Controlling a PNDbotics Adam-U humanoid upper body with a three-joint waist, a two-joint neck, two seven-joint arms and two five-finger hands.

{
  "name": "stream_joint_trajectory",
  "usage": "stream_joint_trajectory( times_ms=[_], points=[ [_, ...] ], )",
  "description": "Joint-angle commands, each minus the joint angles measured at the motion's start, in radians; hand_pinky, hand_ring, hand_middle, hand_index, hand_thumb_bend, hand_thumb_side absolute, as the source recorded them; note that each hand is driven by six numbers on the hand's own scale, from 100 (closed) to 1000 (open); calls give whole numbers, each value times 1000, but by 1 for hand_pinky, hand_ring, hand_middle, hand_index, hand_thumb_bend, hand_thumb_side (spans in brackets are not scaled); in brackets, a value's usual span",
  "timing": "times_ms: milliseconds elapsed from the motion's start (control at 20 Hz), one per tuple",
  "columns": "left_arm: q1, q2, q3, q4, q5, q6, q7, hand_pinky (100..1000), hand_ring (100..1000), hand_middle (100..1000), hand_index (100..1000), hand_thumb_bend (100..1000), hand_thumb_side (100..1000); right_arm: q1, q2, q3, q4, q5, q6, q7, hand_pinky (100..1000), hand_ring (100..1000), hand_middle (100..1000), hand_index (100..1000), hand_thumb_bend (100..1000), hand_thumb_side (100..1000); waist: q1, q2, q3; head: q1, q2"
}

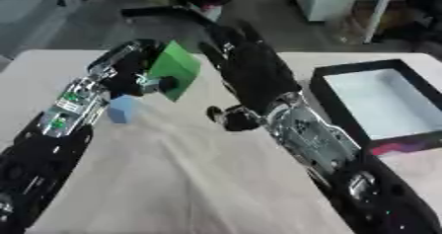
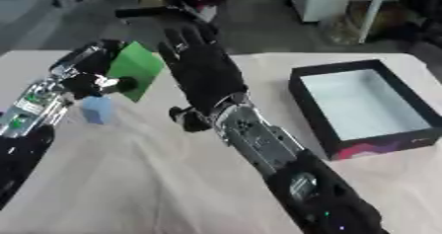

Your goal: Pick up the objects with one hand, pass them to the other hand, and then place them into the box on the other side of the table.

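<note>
The left hand pinches a green cube; beside it, the right hand spreads flat to take its free edge.

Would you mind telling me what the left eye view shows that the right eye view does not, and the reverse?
Only the left eye view shows the left arm running down to the lower left corner. Only the right eye view shows the box almost whole; in the left eye view the right edge cuts it. Both show the left hand holding the green cube above the table, the right hand open beside it with fingers straight, and a small blue block lying below the left hand.
</note>
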Motion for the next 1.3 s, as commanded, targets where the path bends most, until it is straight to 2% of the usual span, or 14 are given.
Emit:
stream_joint_trajectory(
  times_ms=[50,900,1150,1300],
  points=[
    [-29,1,-10,-2,1,-6,-9,438,363,305,449,630,201,-20,2,0,-20,10,4,-3,1000,926,955,1000,563,357,2,-10,-1,2,-11],
    [-65,-26,-40,18,-16,-18,-107,450,368,310,453,617,195,-40,3,7,-23,-36,-71,58,1000,936,983,1000,508,231,5,-10,-5,16,1],
    [-77,-32,-47,27,-30,-26,-161,448,367,309,451,612,194,-49,2,10,-22,-62,-91,84,1000,935,976,1000,459,129,5,-11,-4,18,2],
    [-83,-35,-49,29,-34,-32,-178,448,366,308,451,607,195,-53,1,12,-22,-76,-98,105,1000,935,969,1000,437,100,5,-11,-4,17,3]
  ],
)
